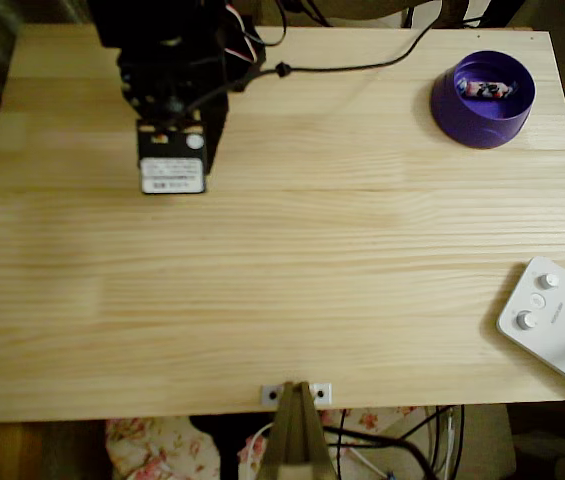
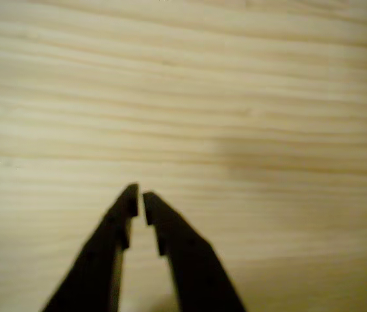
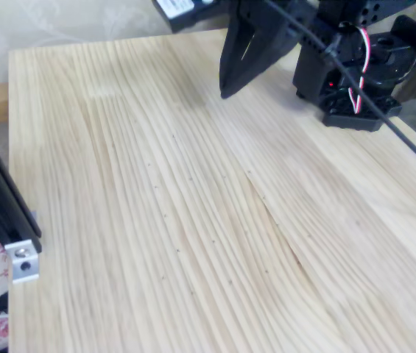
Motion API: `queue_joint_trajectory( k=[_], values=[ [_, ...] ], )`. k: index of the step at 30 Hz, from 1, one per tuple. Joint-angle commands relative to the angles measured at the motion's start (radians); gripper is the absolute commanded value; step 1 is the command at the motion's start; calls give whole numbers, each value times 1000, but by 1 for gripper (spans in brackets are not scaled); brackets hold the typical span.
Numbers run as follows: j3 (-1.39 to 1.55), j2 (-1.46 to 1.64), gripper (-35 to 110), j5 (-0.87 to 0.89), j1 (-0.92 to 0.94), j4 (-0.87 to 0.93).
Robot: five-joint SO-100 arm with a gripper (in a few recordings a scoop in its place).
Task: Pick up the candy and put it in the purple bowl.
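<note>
One candy point(image 1: 488, 88) far from hand point(image 2: 138, 196)

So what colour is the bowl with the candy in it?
Purple. The bowl shows best in the overhead view, darker outside and lighter violet inside around the candy.

The purple bowl point(image 1: 483, 100), round and thick-walled with a lighter violet inside, is standing upright near the table's top right corner in the overhead view, and the candy point(image 1: 488, 89), pinkish-white with dark marks, is lying flat inside it.
</note>
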Motion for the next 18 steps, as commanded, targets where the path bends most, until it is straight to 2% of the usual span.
queue_joint_trajectory(
  k=[1, 18],
  values=[
    [40, 110, -1, -25, 52, -29],
    [207, 318, -1, -31, 101, -14]
  ],
)
